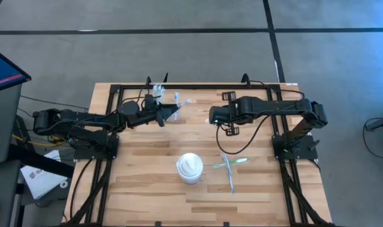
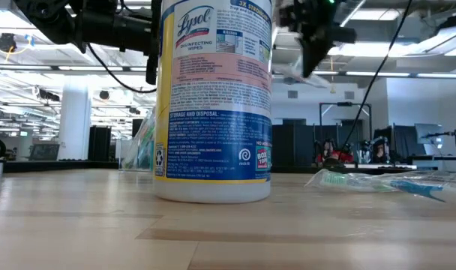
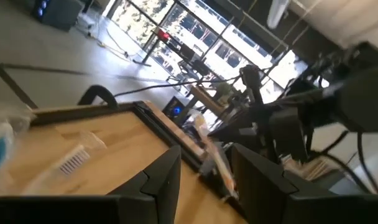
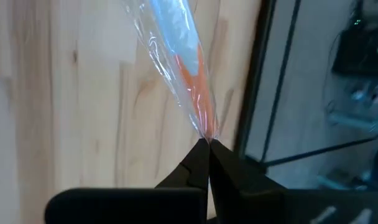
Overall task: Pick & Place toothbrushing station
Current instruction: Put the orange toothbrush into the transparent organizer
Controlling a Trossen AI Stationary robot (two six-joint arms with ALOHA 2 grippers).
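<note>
My right gripper (image 4: pixel 206 142) hangs above the table's middle (image 1: pixel 211 115), shut on a blue and orange toothbrush in a clear wrapper (image 4: pixel 176 50). My left gripper (image 1: pixel 168 115) points level toward it, its fingers apart with nothing between them. Wrapped brushes (image 1: pixel 180 99) stick out beside a clear cup. The cup (image 1: pixel 157 88) stands on its base near the far edge. A green toothbrush (image 1: pixel 234 162) and a blue one (image 1: pixel 230 180) lie crossed on the table. My left gripper has nothing between its two fingers, coming level from the table's left. The cup stands on the table. My right gripper pinches the wrapped toothbrush's end (image 4: pixel 204 127) at the very tips of its two fingers, slanting down from above. The toothbrush runs on from the fingertips in line with them, clear of the table.
A white tub of wipes (image 1: pixel 189 168) stands upright near the table's front middle and blocks much of the low view (image 2: pixel 213 97). Black frame rails (image 1: pixel 179 86) run along the table's edges.
</note>
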